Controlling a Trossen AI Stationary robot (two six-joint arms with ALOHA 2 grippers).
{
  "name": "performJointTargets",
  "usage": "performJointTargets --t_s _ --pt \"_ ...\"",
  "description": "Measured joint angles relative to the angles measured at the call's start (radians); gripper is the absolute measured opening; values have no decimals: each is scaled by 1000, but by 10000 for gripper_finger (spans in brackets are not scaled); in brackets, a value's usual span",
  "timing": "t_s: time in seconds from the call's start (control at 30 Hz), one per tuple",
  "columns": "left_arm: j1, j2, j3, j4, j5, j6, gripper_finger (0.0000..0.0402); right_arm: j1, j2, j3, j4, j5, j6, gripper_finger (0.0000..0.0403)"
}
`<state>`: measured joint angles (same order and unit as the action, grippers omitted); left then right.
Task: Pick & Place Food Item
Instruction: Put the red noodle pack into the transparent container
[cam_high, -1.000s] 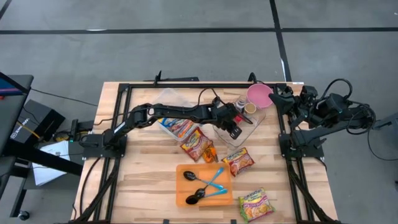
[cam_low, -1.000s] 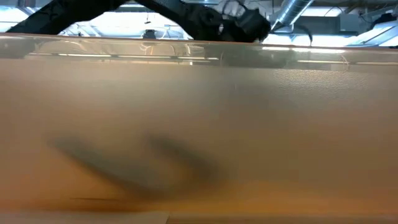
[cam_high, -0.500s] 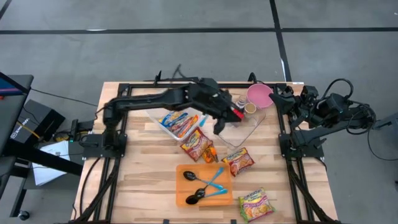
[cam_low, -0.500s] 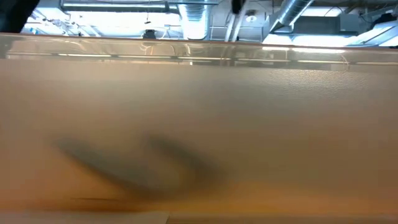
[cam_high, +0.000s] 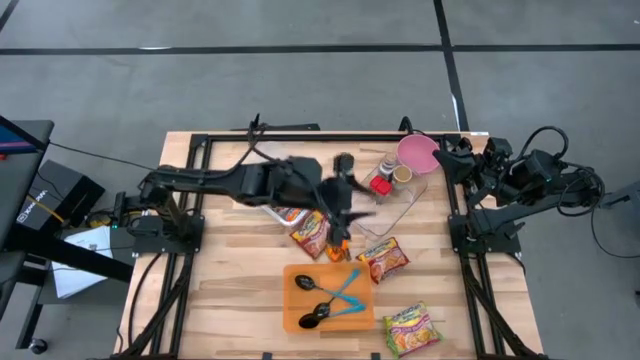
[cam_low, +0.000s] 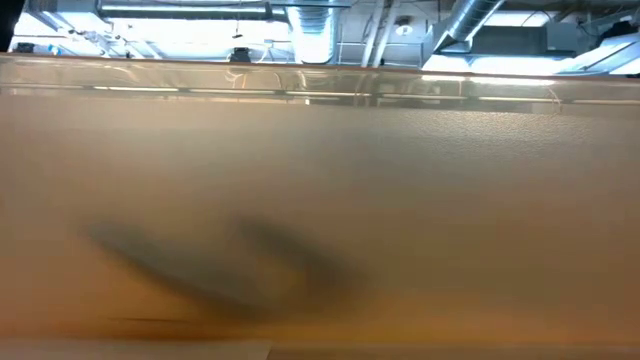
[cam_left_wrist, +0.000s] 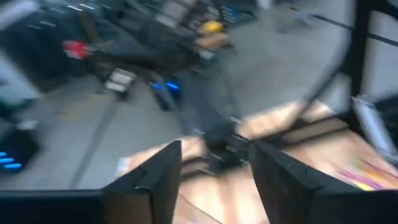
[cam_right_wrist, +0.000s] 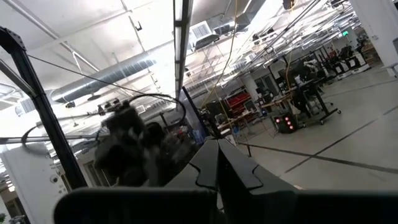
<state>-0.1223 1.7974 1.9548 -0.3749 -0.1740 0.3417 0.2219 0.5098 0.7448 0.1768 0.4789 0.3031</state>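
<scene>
Several bright noodle packets lie flat on the wooden table: one (cam_high: 312, 232) under my left arm, one (cam_high: 383, 258) right of it, one (cam_high: 410, 328) near the front edge. My left gripper (cam_high: 341, 188) hovers blurred above the table's middle, left of a clear container (cam_high: 392, 208). In the left wrist view it (cam_left_wrist: 216, 149) is open, with nothing between its fingers. A small red item (cam_high: 380, 185) sits in the container. My right gripper (cam_high: 455, 160) waits at the far right, and the right wrist view shows it (cam_right_wrist: 217, 163) shut and holding nothing.
An orange tray (cam_high: 290, 320) holding dark and blue spoons lies near the front. A pink bowl (cam_high: 418, 152) and a small cup (cam_high: 402, 175) stand by the container's far end. A black frame (cam_high: 200, 140) rims the table. The low view is filled by an orange blur.
My left gripper has risen out of the clear container, rolling about its own axis as it went. The right arm has kept still.
</scene>
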Motion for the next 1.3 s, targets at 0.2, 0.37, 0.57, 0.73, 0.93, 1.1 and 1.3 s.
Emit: performJointTargets --t_s 0.2,0.37,0.57,0.73,0.93,1.1,1.3 --pt "-2 -1 9 28 -29 -6 204 0 0 0 -4 0 0 0" --pt "-35 16 9 -18 -21 -6 181 0 0 0 -5 0 0 0" --pt "-56 67 11 -230 -16 -7 164 0 9 0 -19 -1 1 0" --pt "-59 162 9 -502 -14 -6 174 0 32 0 -19 -38 -11 0" --pt "-58 321 9 -714 -41 16 193 1 47 0 -33 -77 -31 0" --pt "-40 420 9 -857 -64 23 188 16 39 0 -68 -119 -39 0" --pt "-10 437 9 -871 -79 -36 168 63 25 0 -76 -120 -41 0"
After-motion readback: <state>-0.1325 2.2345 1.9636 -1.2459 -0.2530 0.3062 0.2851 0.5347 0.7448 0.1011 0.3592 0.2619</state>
